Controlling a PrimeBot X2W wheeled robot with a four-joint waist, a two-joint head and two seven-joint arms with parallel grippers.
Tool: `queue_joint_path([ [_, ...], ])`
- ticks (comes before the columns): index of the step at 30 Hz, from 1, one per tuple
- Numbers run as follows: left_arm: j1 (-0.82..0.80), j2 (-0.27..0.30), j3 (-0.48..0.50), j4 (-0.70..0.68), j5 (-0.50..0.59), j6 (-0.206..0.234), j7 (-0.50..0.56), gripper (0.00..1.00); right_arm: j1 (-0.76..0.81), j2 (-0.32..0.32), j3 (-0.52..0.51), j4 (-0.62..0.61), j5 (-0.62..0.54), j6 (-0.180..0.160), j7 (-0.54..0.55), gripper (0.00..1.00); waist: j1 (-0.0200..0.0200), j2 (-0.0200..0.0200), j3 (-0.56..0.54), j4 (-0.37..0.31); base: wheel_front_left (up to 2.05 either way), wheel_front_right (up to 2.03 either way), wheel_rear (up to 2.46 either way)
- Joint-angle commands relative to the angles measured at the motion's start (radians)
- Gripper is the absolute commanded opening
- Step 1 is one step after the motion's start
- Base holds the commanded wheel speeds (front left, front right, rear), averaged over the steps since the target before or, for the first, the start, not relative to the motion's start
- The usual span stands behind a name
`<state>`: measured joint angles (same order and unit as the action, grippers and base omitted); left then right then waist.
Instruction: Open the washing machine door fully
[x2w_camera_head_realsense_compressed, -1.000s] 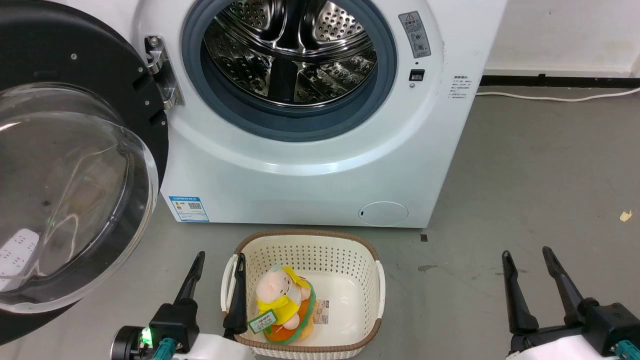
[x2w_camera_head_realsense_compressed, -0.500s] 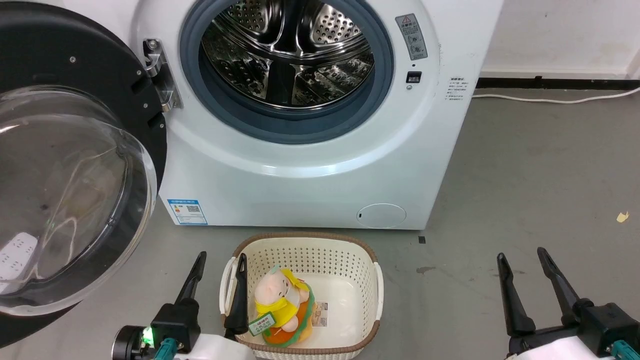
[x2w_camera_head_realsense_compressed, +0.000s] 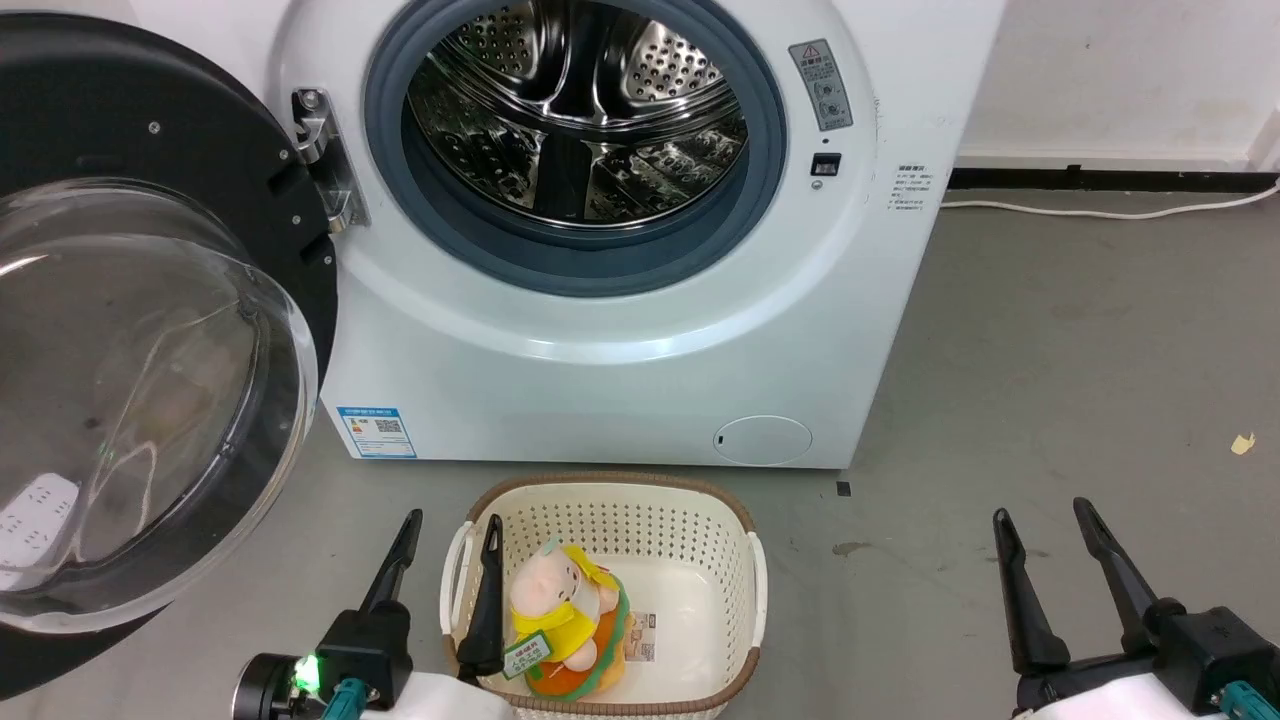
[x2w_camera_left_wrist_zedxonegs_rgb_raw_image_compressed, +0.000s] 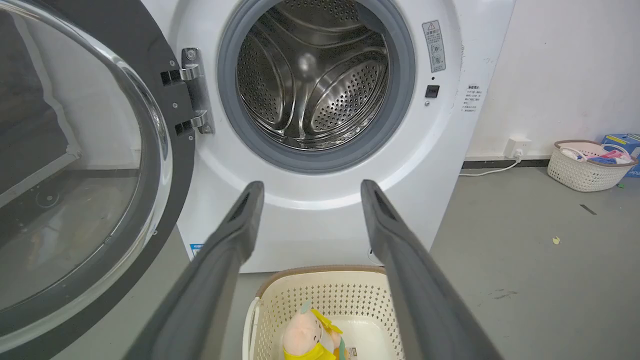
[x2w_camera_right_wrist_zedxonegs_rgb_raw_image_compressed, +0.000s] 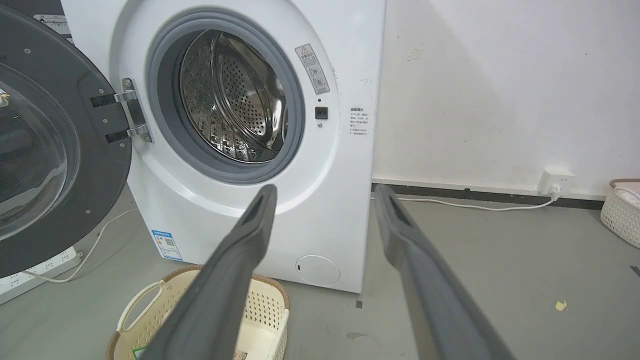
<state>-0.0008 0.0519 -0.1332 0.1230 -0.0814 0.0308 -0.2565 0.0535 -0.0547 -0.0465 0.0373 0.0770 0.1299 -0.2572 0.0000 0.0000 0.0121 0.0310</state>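
Washing machine door (x2w_camera_head_realsense_compressed: 150, 340) is shown wide open, hung from the hinge (x2w_camera_head_realsense_compressed: 325, 160) at the drum opening's (x2w_camera_head_realsense_compressed: 575, 110) left edge.
The left gripper (x2w_camera_head_realsense_compressed: 453, 518) and right gripper (x2w_camera_head_realsense_compressed: 1040, 510) are held spread, empty, well apart from it.

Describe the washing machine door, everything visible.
The washing machine door is a large round glossy black disc with small screws and a bulging clear glass bowl at its centre, inner side facing the camera. It is swung wide open to the left of the drum opening, hanging from a metal hinge on the white machine front. The left end effector and right end effector, both open, sit clear of it.
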Motion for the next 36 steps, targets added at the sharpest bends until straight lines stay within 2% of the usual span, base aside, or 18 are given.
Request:
queue_joint_path([
  [1, -0.002, 0.000, -0.001, 0.001, 0.004, 0.000, -0.005, 1.00, 0.012, 0.004, 0.001, 0.003, -0.005, 0.001, -0.005, 1.00, 0.0000, 0.0000, 0.000, 0.000, 0.00, 0.00, 0.00],
  [4, -0.003, -0.001, -0.001, 0.001, 0.003, -0.001, -0.005, 1.00, 0.013, 0.004, 0.002, 0.003, -0.004, 0.001, -0.005, 1.00, 0.0000, 0.0000, 0.000, 0.001, 0.00, 0.00, 0.00],
  [5, 0.000, 0.000, -0.003, 0.001, 0.000, -0.002, 0.000, 0.00, 0.000, 0.000, 0.001, 0.000, 0.000, 0.000, 0.000, 0.00, 0.0000, 0.0000, 0.000, 0.001, 0.00, 0.00, 0.00],
  [36, 0.000, -0.001, 0.024, -0.026, 0.018, -0.009, 0.057, 0.00, -0.012, 0.001, 0.010, -0.008, -0.016, 0.000, 0.056, 0.00, 0.0000, 0.0000, -0.003, -0.006, 0.00, 0.00, 0.00],
])
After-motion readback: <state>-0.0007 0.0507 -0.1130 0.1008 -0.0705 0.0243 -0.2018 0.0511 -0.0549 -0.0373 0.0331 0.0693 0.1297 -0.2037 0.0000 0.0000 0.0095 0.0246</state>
